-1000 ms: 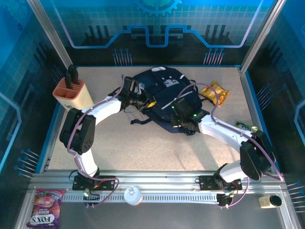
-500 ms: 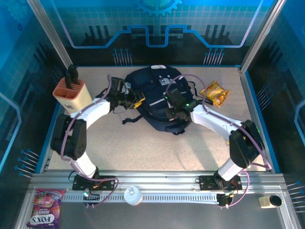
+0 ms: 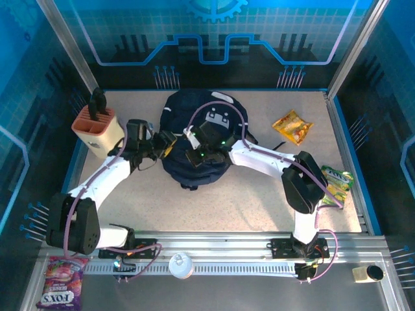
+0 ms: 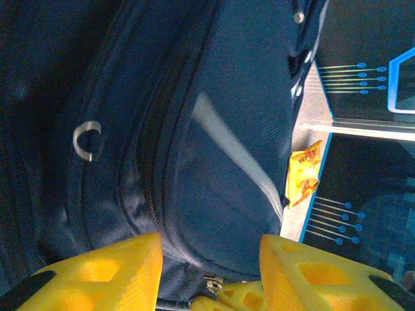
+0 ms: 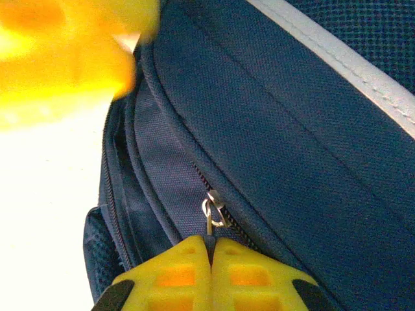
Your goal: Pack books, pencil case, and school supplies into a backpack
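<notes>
The dark navy backpack (image 3: 178,113) lies at the back centre of the table. My right gripper (image 3: 189,157) rests on its near left side, shut on a small metal zipper pull (image 5: 209,223) that shows right at the fingertips (image 5: 211,241). My left gripper (image 3: 168,145) is against the bag's left edge. Its yellow fingers (image 4: 104,272) stand apart, open, with a bulge of backpack (image 4: 227,78) fabric before them and nothing pinched. The white stripe (image 5: 337,61) runs across the backpack (image 5: 292,129). The books, pencil case and school supplies are out of view.
A peach knife block (image 3: 97,126) stands at the left, close to the left arm. A yellow snack bag (image 3: 292,126) lies right of the backpack, a green item (image 3: 334,178) by the right wall. Glass walls ring the table.
The backpack has been dragged left, turning as it went. Both arms swung left with it. My left gripper went from shut to open; the right stayed shut.
</notes>
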Available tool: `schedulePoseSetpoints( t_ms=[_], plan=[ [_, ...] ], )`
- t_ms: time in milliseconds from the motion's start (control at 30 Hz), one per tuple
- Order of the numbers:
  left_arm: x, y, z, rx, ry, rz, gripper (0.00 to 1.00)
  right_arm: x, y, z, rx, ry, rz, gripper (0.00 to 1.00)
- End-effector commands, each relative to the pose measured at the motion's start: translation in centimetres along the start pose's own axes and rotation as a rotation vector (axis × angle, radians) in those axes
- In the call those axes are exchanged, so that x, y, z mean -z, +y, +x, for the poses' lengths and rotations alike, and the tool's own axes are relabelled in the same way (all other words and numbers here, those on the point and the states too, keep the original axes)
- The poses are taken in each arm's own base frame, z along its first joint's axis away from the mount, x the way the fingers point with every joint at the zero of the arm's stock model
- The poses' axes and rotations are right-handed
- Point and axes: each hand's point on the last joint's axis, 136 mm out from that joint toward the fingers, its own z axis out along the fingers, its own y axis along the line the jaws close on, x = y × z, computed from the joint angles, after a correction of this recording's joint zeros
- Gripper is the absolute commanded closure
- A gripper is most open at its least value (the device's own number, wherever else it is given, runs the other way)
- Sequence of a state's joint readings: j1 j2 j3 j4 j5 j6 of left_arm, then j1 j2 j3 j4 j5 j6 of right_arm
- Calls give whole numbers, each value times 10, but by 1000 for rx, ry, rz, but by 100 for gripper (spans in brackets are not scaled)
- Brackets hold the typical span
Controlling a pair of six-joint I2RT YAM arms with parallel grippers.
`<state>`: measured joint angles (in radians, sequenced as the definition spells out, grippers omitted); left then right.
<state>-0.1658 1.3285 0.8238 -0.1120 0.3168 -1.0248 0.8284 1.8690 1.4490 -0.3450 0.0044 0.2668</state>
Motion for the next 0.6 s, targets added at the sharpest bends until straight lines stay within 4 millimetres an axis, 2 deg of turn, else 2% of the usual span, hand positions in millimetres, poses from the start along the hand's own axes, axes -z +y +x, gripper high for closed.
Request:
schedulePoseSetpoints(
  t_ms=[0, 300, 567],
  plan=[
    [-6, 3, -1, 74, -45, 8, 56, 8, 31, -28, -27, -86, -129, 100],
    [-20, -1, -4, 81, -44, 8, 57, 9, 27, -21, -35, -80, -110, 100],
    [-29, -6, -12, 47, -49, -8, 81, 7, -5, 11, -55, -22, 52, 100]
  ],
)
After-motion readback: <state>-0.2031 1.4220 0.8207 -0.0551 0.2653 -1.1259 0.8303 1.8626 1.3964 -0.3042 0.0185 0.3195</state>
